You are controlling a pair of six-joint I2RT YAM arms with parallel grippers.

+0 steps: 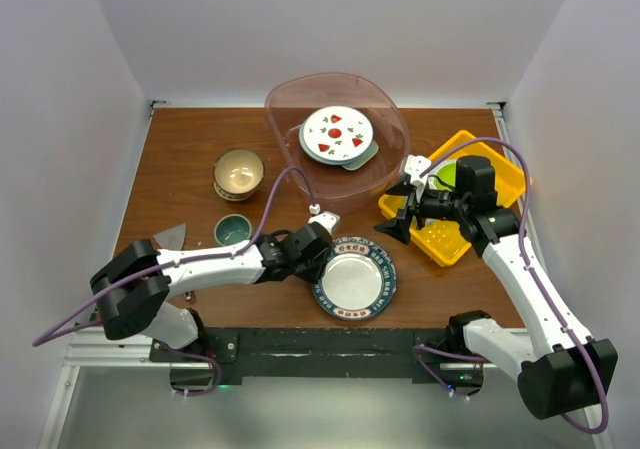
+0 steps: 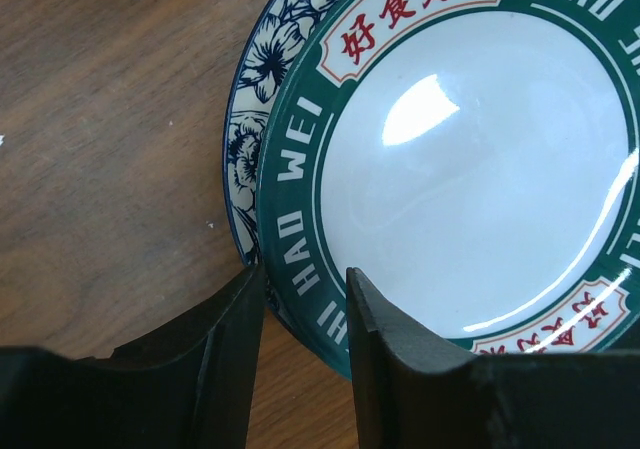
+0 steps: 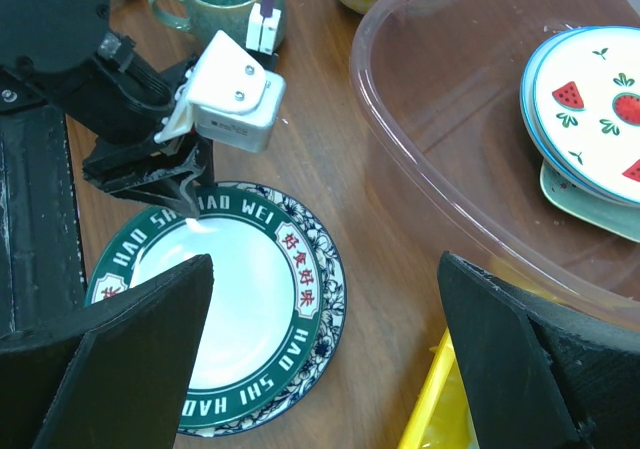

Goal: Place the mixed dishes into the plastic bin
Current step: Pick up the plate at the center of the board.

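I read this as the pick-up step for the next dish, with the grasp not yet made. On the brown table, the plastic bin sits at the far middle and already holds the strawberry plate, which lies on the pale mint tray. To its right is the yellow perforated tray, which I leave alone. At the near edge, the green-rimmed "HAO WEI" plate lies flat on top of the blue floral plate, whose edge peeks out on one side. The tan bowl and the teal mug wait on the left, well apart from the bin. My left gripper is down at the stacked plates. Its jaws are parted and straddle the green rim, one finger over the plate face and the other at the outer edge. I cannot tell whether either pad touches. My right gripper hangs spread wide and empty between the bin and the plates. Next I should close the left jaws on the top plate's rim only, lift it off the floral plate, carry it over the bin's near wall, and let go above the strawberry plate. The likely snag is pinching both rims at once.
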